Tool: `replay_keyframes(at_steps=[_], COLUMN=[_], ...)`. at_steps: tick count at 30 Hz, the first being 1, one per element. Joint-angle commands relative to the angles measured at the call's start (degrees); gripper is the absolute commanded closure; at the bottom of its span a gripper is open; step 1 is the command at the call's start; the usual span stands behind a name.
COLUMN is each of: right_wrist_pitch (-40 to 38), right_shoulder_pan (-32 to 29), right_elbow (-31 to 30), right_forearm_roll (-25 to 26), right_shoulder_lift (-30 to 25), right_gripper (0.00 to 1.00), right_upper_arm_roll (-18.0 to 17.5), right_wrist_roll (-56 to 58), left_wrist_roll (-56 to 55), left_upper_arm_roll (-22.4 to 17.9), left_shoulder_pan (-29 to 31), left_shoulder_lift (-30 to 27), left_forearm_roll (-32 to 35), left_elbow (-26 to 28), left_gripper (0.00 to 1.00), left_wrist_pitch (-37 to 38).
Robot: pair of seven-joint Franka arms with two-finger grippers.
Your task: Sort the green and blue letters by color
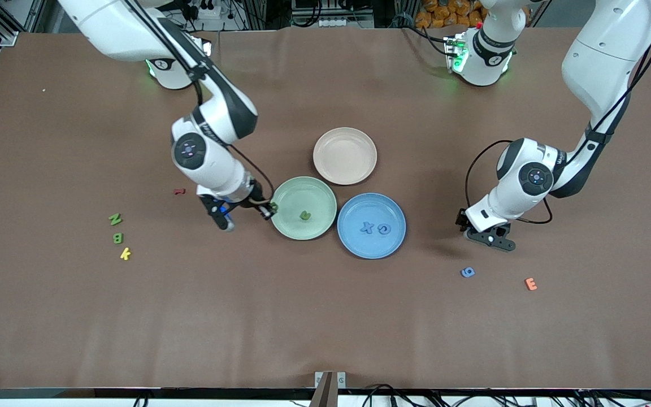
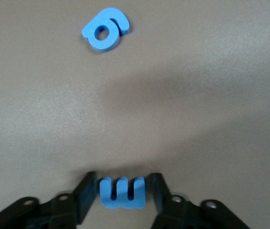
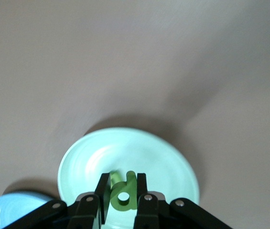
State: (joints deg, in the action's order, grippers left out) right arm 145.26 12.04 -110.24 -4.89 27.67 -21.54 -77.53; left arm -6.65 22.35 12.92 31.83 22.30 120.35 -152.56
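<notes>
The right hand (image 1: 272, 210) sits left of centre in the front view, over the rim of the green plate (image 1: 289, 195) at the side toward the right arm's end of the tabletop (image 1: 325, 316). Its fingers are clamped on a green p (image 3: 123, 193). A green u (image 1: 304, 215) lies in that plate.

The blue plate (image 1: 372, 246) touches the green plate, and a blue X (image 1: 366, 227) and blue G (image 1: 384, 229) lie in it. A beige plate (image 1: 344, 155) sits just above both in the frame.

At centre right, the left hand (image 1: 490, 236) is low at the tabletop, its fingers narrowed around a blue m (image 2: 123, 192). A blue g (image 1: 467, 272) lies lower in the frame, with an orange E (image 1: 530, 284) beside it.

At lower left lie a green N (image 1: 114, 219), a green B (image 1: 117, 238) and a yellow k (image 1: 125, 254) in a column. A small red letter (image 1: 179, 191) lies nearer the right hand.
</notes>
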Motion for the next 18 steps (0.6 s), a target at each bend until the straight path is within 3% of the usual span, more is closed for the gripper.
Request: replay_keyframes(at_steps=[1,4,5,13,16,18], right_wrist_pitch=[3.71,3.71,3.71,3.63,3.63,3.63], right_shoulder_pan=[2.9,3.87,5.0,6.16,6.68,6.69], right_elbow=[2.57,4.24,5.2,5.12,5.03,5.03], right_forearm_roll=[-0.3,0.05,0.23,0.14,0.23,0.23], right_shoulder_lift=[4.23,5.73,7.3,7.32,7.32,7.32], right_gripper=[1.0,1.0,0.94,0.59,0.37,0.29], right_upper_arm_roll=[-0.08,0.0,0.53,2.38,2.73,2.9], right_wrist_roll=[-1.31,-1.31,-1.31,-1.31,-1.31,-1.31], left_wrist_roll=[-0.73,-0.73,-2.91,-6.18,-7.76,-9.07], left_upper_arm_roll=[0.5,0.5,0.5,0.94,1.2,1.38], left_shoulder_pan=[0.79,0.7,0.44,-0.26,-0.7,-1.4], left_shoulder_lift=[0.69,0.69,0.43,0.08,-0.01,-0.1], left_forearm_roll=[1.52,1.52,1.52,1.52,1.43,1.34], left_elbow=[0.15,0.24,-0.2,-1.25,-1.87,-2.31], left_gripper=[0.76,0.79,0.86,0.87,0.87,0.87], left_wrist_pitch=[-0.37,-0.37,-0.2,0.15,0.59,0.86])
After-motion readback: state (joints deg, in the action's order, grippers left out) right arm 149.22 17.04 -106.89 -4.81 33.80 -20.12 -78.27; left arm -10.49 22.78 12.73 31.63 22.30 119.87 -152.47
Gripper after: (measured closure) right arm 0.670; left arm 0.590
